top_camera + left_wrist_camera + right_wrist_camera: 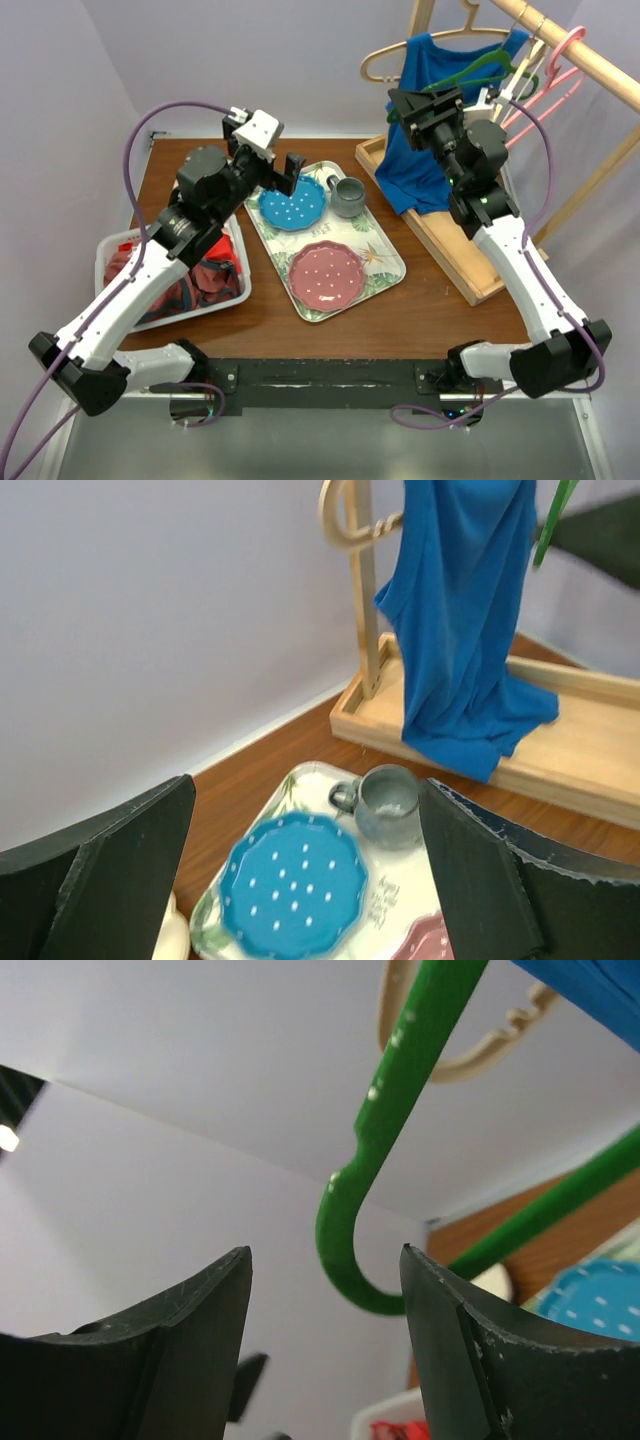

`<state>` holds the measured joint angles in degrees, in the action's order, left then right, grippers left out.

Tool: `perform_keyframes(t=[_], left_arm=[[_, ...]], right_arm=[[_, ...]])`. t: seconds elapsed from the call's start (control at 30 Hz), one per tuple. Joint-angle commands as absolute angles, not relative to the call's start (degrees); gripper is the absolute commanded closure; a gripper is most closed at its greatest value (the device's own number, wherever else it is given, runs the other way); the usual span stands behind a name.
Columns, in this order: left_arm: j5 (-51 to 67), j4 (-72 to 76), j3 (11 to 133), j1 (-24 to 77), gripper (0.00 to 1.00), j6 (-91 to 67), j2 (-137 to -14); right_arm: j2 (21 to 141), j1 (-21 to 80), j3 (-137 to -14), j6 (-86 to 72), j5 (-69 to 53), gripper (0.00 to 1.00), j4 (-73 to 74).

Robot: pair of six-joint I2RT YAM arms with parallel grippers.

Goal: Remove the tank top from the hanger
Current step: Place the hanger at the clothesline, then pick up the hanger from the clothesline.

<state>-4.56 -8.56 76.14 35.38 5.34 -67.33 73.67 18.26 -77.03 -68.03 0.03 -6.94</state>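
Observation:
The blue tank top [420, 150] hangs from a beige hanger [487, 68] at the wooden rack, and its lower end lies bunched on the rack's base. My right gripper [425, 104] is raised beside its upper part. In the right wrist view the jaws [325, 1255] stand open, with a green hanger's curved end between them and close to the right finger [450, 1320]; a corner of the tank top [590, 985] shows at the top right. My left gripper [275, 160] hovers open over the tray. In the left wrist view it [305, 785] holds nothing, with the tank top [460, 610] far ahead.
A patterned tray [380, 275] carries a blue plate [292, 207], a pink plate [325, 270] and a grey mug [347, 196]. A white bin [105, 250] of red clothes sits at the left. The wooden rack [440, 240] holds a beige hanger [385, 55] and pink hangers [555, 75].

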Motion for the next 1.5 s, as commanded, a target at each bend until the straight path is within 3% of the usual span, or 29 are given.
perform_keyframes(t=[0.0,0.4,0.67,1.03,1.47], left_arm=[[0.0,-1.8,82.6,35.0,0.03,2.7,-71.9],[13.7,10.9,94.7,30.1,0.06,-5.1,-86.2],[15.4,18.4,100.4,29.4,0.08,-5.4,-97.3],[16.8,24.5,107.1,29.3,0.07,-3.5,-107.9],[22.7,28.7,119.5,27.9,0.07,-3.1,-121.5]], right_arm=[[68.0,18.2,-75.6,-57.3,-2.4,0.34,3.1],[60.2,18.1,-77.0,-41.3,-4.0,0.15,19.6],[58.0,18.0,-83.6,-34.7,1.1,0.12,30.1],[59.7,18.0,-86.6,-28.6,11.4,0.04,26.4],[51.3,18.1,-82.1,-33.7,-7.4,0.01,23.8]])
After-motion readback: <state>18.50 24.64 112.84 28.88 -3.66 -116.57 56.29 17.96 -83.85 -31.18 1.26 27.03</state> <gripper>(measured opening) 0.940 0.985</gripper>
